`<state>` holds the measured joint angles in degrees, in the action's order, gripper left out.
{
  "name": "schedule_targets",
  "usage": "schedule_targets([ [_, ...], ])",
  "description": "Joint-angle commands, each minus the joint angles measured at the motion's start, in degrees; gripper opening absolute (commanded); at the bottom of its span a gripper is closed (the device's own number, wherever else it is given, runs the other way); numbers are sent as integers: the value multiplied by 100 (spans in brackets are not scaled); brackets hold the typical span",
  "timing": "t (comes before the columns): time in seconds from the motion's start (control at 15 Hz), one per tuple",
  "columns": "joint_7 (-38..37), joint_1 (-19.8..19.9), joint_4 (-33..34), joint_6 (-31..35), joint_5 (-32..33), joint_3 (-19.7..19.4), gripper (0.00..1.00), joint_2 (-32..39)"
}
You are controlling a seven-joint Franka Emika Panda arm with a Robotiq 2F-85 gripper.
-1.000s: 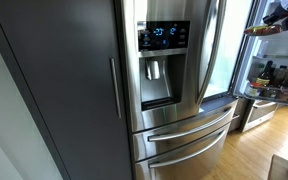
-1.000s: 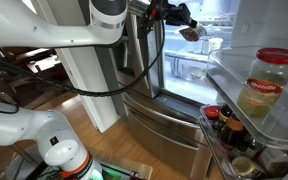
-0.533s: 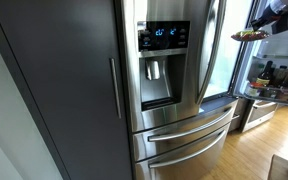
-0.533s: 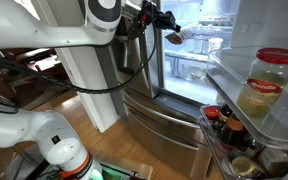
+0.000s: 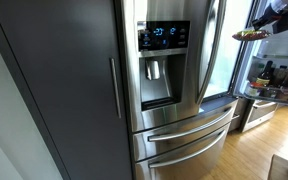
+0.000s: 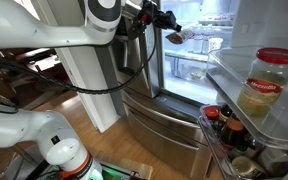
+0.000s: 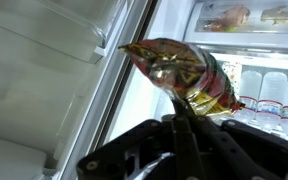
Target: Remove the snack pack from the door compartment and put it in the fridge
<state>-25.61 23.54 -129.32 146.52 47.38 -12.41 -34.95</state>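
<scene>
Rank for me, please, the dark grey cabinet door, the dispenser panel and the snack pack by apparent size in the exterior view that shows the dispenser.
1. dark grey cabinet door, by far the largest and closest to the camera.
2. dispenser panel.
3. snack pack, a thin sliver seen nearly edge-on, so it looks smaller than it is.

Nothing reads clearly: the dispenser panel (image 5: 164,36) on the fridge (image 5: 179,125) shows blurred blue figures, the jar label (image 6: 261,93) too small.

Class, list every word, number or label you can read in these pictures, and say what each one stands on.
No text reads clearly.
On the dispenser panel of the fridge: blue-lit figures, too blurred to read.
On the jar: a label, too blurred to read.
On the snack pack held in the end effector: shiny print, no legible words.
</scene>
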Motion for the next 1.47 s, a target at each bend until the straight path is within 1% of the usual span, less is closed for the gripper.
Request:
schedule_targets([
  [0.0, 198, -106, -17, 68, -346, 77, 0, 289],
  [0.13, 204, -240, -13, 180, -609, 96, 0, 667],
  [0.4, 215, -271, 161, 222, -1007, 153, 0, 1506],
  [0.6, 515, -299, 257, 325, -1411, -45, 0, 2015],
  [0.8, 832, -227, 327, 776, -1861, -274, 0, 2443],
  [0.93, 1082, -219, 395, 1230, -2252, -426, 0, 2753],
  [1.13, 1599, -249, 535, 1839, -3029, -660, 0, 3238],
  [1.2, 1646, -222, 649, 1846, -3236, -697, 0, 3418],
  [1.27, 1387, -228, 360, 1664, -2826, -589, 1, 3036],
  [1.4, 1499, -221, 501, 1748, -3040, -666, 1, 3287],
])
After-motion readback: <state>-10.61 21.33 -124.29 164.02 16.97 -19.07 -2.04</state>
